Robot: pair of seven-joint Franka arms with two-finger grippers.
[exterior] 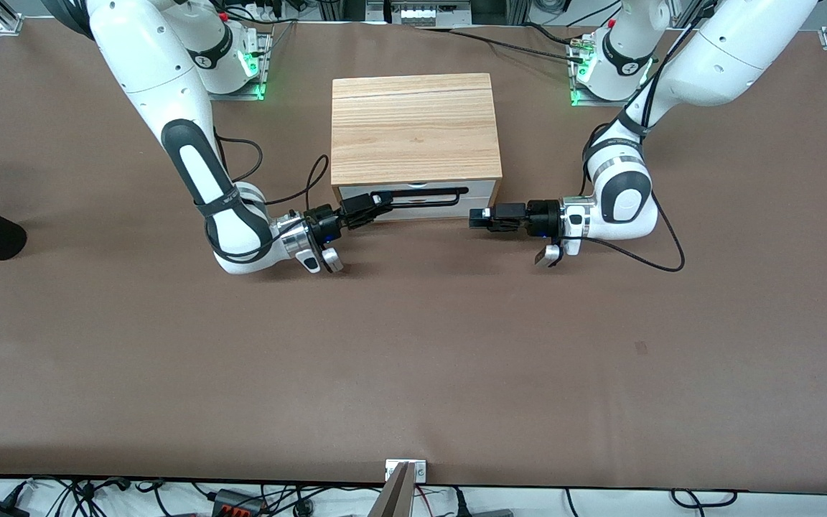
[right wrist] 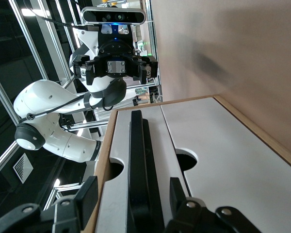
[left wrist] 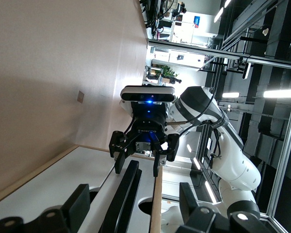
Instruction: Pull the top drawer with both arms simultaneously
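Both claws open, fingertips in view.

Around me, itemised:
- Brown table covering (exterior: 413, 345), matte, running almost edge to edge under my reach.
- Aluminium frame posts (exterior: 8, 18) at the corners near my bases.
- Cables and power strips (exterior: 234, 499) along the edge nearest the front camera.
- Ceiling strip lights (left wrist: 281, 93), lit, among dark metal framing.
- Glazed panels (right wrist: 34, 48) in black frames.
- Potted plant (left wrist: 165, 74), small, by distant shelving.
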